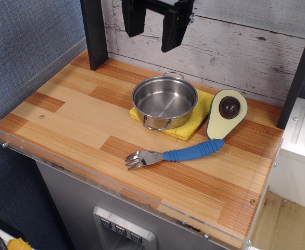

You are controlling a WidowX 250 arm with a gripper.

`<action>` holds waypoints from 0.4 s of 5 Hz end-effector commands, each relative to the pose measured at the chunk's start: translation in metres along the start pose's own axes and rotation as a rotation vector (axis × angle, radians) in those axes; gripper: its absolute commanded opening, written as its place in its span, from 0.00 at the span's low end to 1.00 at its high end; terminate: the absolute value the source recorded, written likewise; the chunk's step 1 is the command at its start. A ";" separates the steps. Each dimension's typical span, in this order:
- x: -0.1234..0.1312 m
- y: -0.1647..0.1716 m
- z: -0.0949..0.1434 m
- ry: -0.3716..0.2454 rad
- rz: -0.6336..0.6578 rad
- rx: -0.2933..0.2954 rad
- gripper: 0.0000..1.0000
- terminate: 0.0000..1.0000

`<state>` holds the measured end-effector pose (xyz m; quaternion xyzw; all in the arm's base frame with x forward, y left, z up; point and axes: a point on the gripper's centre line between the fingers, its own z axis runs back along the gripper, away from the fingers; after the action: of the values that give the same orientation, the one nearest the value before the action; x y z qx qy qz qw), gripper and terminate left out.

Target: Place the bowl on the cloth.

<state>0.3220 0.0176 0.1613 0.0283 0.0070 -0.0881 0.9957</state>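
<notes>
The shiny steel bowl (pixel 164 102) with two wire loop handles stands upright on the yellow cloth (pixel 192 121) at the back middle of the wooden table. The cloth shows only at the bowl's right and front edges. My black gripper (pixel 152 35) hangs well above the bowl at the top of the view, open and empty, its two fingers (pixel 172 32) wide apart and clear of the bowl.
A cream half-avocado toy (pixel 226 113) lies right of the cloth. A fork with a blue handle (pixel 176 154) lies in front of the bowl. A dark post (pixel 94 32) stands at the back left. A clear rim (pixel 116 183) edges the table's front.
</notes>
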 end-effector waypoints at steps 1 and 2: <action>-0.017 -0.006 0.021 -0.077 0.045 0.042 1.00 0.00; -0.021 -0.008 0.020 -0.095 0.060 0.040 1.00 0.00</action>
<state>0.3076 0.0150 0.1644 0.0365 -0.0146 -0.0557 0.9977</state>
